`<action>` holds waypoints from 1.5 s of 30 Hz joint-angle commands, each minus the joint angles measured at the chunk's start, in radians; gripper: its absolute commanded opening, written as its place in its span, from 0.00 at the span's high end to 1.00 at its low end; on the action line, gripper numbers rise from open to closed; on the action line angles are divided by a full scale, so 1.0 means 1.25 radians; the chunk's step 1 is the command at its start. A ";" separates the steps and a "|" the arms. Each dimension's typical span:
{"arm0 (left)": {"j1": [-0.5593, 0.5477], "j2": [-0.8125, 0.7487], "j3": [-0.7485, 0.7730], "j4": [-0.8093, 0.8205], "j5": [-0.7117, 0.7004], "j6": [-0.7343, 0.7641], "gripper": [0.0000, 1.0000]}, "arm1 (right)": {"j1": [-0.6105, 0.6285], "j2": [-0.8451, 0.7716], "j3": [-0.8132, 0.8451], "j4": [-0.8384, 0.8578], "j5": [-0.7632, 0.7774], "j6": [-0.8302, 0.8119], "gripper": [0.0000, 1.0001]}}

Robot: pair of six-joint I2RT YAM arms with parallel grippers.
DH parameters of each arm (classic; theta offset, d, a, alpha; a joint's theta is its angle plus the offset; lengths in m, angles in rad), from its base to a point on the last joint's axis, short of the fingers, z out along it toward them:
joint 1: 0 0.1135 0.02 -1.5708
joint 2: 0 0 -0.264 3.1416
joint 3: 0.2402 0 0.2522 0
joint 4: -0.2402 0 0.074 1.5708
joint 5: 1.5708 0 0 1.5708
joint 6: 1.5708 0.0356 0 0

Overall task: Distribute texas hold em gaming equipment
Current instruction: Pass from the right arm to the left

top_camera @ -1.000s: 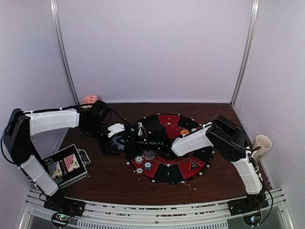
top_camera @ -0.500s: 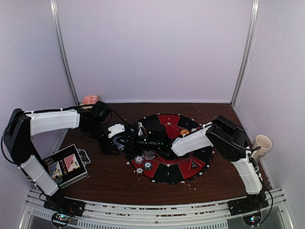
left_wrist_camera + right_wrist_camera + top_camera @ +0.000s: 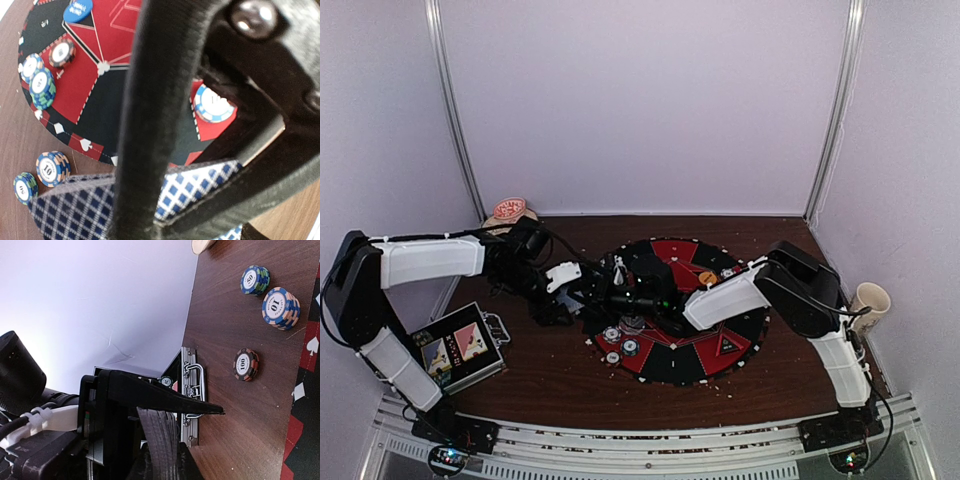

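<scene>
At the left rim of the round black-and-red felt mat point(image 3: 670, 365), the left gripper point(image 3: 566, 309) is about as close to the right gripper point(image 3: 610, 295) as a second ago. Just beside the left gripper's dark finger point(image 3: 145, 125), blue-checked playing cards point(image 3: 75, 210) show, held in the right gripper's jaws. The right jaws look pressed onto the card stack. How far the left jaws stand apart I cannot tell.

Soft, even light; your wrist close-ups lose focus.
Your top view shows bright pale walls point(image 3: 640, 100) over a dark table point(image 3: 550, 385). Your left wrist view smears its near finger point(image 3: 145, 125), yet the poker chips point(image 3: 42, 87) are sharp; right wrist's wall point(image 3: 75, 300) is washed out white.
</scene>
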 commanded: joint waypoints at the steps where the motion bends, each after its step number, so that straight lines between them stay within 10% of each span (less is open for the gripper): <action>1: -0.002 -0.065 -0.029 0.098 0.049 -0.005 0.31 | -0.005 -0.046 -0.020 0.055 0.010 0.020 1.00; 45: 0.010 -0.112 -0.163 0.293 0.091 -0.018 0.17 | -0.006 -0.048 -0.058 0.099 0.053 0.052 1.00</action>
